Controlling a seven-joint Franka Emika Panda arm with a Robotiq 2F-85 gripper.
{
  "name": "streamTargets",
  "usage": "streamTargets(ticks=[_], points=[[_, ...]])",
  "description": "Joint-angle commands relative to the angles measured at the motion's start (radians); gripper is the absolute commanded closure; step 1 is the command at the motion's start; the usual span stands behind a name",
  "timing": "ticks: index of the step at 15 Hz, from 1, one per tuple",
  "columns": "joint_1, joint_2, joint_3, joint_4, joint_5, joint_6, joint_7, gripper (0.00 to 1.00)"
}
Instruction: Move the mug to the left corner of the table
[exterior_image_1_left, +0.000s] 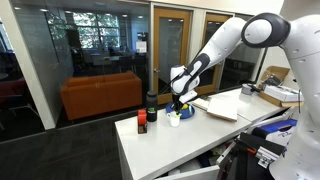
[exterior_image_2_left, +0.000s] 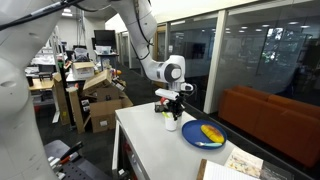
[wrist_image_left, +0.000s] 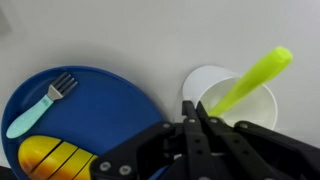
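Blue dish (wrist_image_left: 100, 112) just beside mug (wrist_image_left: 250, 108)

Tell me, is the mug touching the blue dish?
Apart. The wrist view shows a strip of bare table between the mug and the dish.

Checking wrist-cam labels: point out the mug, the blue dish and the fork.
mug (wrist_image_left: 250, 108): wrist view, on the white inner wall beside the green utensil.
blue dish (wrist_image_left: 105, 115): wrist view, on the bare blue middle.
fork (wrist_image_left: 38, 108): wrist view, on the pale teal handle, lying on the dish.
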Motion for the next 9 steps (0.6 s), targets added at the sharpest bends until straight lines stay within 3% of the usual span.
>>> streamTargets(ticks=[1, 9], points=[[-0.035, -0.063, 0.034, -0.028, 0.01, -0.027, -0.127, 0.99], [-0.003, -0.189, 0.053, -0.087, -0.042, -0.08, -0.285, 0.99]])
